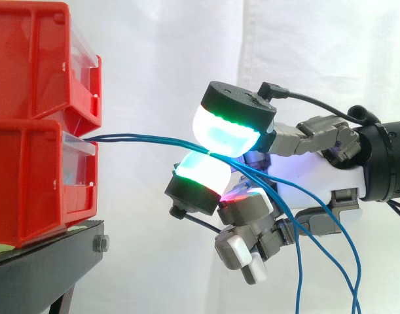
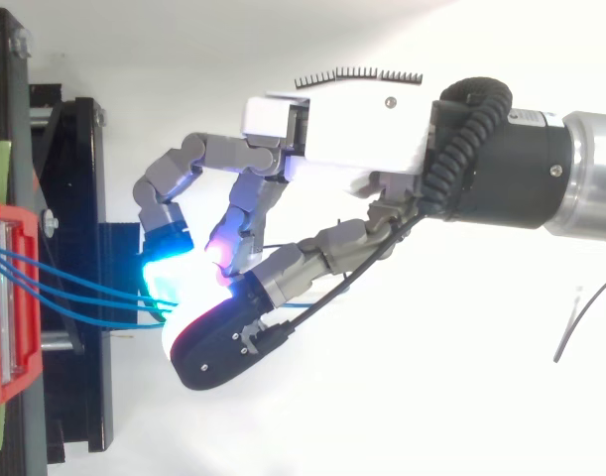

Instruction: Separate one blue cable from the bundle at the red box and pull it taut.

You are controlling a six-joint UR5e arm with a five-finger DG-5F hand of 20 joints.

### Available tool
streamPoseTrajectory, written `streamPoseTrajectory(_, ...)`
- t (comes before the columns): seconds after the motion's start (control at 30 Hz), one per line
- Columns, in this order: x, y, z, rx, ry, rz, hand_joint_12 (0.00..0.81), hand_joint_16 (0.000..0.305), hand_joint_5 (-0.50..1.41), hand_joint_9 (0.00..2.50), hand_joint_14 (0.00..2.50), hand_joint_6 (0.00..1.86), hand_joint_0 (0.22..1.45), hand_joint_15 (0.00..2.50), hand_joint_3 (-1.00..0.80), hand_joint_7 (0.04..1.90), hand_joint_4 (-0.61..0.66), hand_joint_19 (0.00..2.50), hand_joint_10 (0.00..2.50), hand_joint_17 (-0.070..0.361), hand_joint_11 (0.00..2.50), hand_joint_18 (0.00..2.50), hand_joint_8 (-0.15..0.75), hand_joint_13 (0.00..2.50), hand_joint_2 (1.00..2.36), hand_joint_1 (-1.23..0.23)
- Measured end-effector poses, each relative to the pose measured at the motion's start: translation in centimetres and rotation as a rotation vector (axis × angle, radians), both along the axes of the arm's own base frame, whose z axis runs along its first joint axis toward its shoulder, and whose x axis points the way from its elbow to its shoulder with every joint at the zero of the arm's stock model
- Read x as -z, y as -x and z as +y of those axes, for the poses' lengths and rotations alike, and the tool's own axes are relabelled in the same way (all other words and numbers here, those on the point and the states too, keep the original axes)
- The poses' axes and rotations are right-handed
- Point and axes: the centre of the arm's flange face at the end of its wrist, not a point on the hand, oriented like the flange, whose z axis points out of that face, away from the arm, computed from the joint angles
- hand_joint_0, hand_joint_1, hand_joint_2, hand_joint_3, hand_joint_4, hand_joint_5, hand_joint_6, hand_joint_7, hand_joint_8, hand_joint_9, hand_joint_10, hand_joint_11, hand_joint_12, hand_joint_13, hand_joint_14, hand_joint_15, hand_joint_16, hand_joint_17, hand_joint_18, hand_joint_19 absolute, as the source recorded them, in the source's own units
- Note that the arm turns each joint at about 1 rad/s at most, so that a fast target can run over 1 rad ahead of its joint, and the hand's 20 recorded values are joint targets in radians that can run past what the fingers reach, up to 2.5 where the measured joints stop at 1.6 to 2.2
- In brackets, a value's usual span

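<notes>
Just right of the lower red box (image 1: 29, 183), the hand (image 1: 317, 173) pinches the blue cables (image 1: 141, 139) between two fingers (image 1: 229, 127). More than one seems caught, so separation looks unfinished; the span to the box runs nearly straight, loose ends hanging beyond the hand

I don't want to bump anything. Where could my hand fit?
Free: above the blue cables, between the upper red bin and the hand; also under them, beside the black stand. Crowded: at the pads pinching the cables.
</notes>
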Motion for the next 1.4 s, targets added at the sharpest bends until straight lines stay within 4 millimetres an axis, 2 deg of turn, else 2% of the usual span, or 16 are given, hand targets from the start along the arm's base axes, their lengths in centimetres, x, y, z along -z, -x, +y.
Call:
streamPoseTrajectory(0.13,-0.02,-0.01,0.01,0.0,0.0,0.0,0.36,0.044,-0.12,1.26,0.03,0.91,0.65,0.8,-0.5,1.25,-0.01,0.8,0.03,0.098,1.18,0.86,0.28,1.02,1.0,-0.96)
streamPoseTrajectory(0.23,-0.02,-0.01,0.01,0.0,0.0,0.0,0.373,0.045,-0.12,1.29,0.03,0.91,0.57,0.8,-0.5,1.25,0.01,0.81,0.03,0.102,1.19,0.88,0.292,1.04,1.0,-0.89)
streamPoseTrajectory(0.5,-0.02,-0.01,0.01,0.0,0.001,0.0,0.446,0.058,-0.12,1.31,0.03,0.88,0.43,0.79,-0.5,1.14,0.05,0.8,0.03,0.131,1.15,0.98,0.349,1.08,1.0,-0.72)
streamPoseTrajectory(0.6,-0.01,-0.01,0.02,0.0,0.001,0.0,0.459,0.062,-0.12,1.31,0.03,0.87,0.4,0.78,-0.5,1.13,0.06,0.79,0.03,0.139,1.13,1.01,0.362,1.09,1.0,-0.7)
streamPoseTrajectory(0.7,0.0,0.0,0.02,0.0,0.001,0.0,0.465,0.064,-0.12,1.31,0.02,0.87,0.38,0.78,-0.5,1.11,0.07,0.78,0.03,0.143,1.13,1.02,0.366,1.1,1.0,-0.75)
streamPoseTrajectory(0.77,0.01,0.0,0.02,0.0,0.001,0.0,0.449,0.061,-0.13,1.28,0.03,0.86,0.4,0.78,-0.5,1.12,0.07,0.79,0.03,0.137,1.15,0.99,0.343,1.07,1.0,-0.87)
streamPoseTrajectory(0.87,0.01,0.0,0.02,0.0,0.001,0.0,0.414,0.055,-0.14,1.23,0.03,0.86,0.46,0.8,-0.5,1.14,0.04,0.8,0.03,0.124,1.19,0.91,0.311,1.02,1.0,-0.96)
streamPoseTrajectory(1.0,0.02,0.0,0.03,-0.001,0.001,0.0,0.379,0.048,-0.15,1.19,0.03,0.86,0.57,0.8,-0.5,1.18,0.03,0.82,0.03,0.109,1.18,0.85,0.277,0.98,1.0,-0.95)
streamPoseTrajectory(1.03,0.02,0.0,0.05,-0.001,0.001,0.0,0.373,0.047,-0.15,1.19,0.03,0.86,0.65,0.8,-0.5,1.2,0.02,0.82,0.03,0.106,1.19,0.84,0.274,0.97,1.0,-0.91)
streamPoseTrajectory(1.1,0.02,0.0,0.04,-0.001,0.001,0.001,0.373,0.047,-0.15,1.21,0.03,0.86,0.67,0.81,-0.5,1.22,0.01,0.83,0.03,0.106,1.17,0.84,0.275,0.99,1.0,-0.89)
streamPoseTrajectory(1.17,0.03,0.01,0.05,-0.001,0.001,0.001,0.38,0.047,-0.15,1.24,0.03,0.87,0.63,0.81,-0.32,1.23,0.0,0.86,0.03,0.106,1.16,0.85,0.283,1.01,1.01,-0.82)
streamPoseTrajectory(1.4,0.04,0.01,0.08,-0.001,0.001,0.001,0.399,0.052,-0.14,1.26,0.03,0.83,0.58,0.8,-0.25,1.16,0.03,0.88,0.03,0.116,1.07,0.88,0.301,1.03,1.01,-0.59)
